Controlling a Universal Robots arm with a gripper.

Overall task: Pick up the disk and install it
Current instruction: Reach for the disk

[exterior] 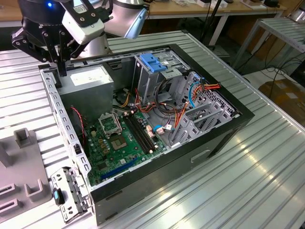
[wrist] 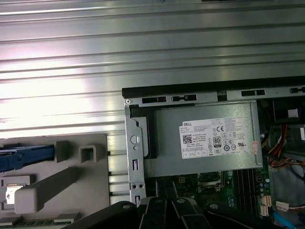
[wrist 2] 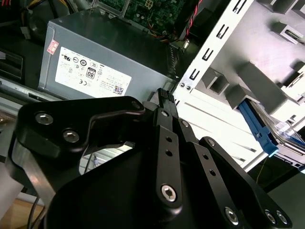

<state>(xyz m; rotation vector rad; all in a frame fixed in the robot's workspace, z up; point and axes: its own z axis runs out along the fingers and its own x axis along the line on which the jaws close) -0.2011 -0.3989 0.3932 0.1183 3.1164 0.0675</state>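
Open computer case on the surface, fixture tray alongside

The computer case (exterior: 157, 186) lies open on the surface (exterior: 267, 181), with the fixture tray (exterior: 24, 181) outside it at the exterior view's left. Inside, the power supply (exterior: 88, 81) fills the far left corner, the motherboard (exterior: 119, 143) lies on the case floor in front of it, and the drive cage (exterior: 152, 78) stands at the far middle with the latch plate (exterior: 153, 63) on top. A second bay (exterior: 205, 112) sits to its right. The gripper (exterior: 62, 71) hangs over the case rim just beside the power supply. In the first wrist view the disk (wrist: 21, 157) lies on the tray, outside the case wall.
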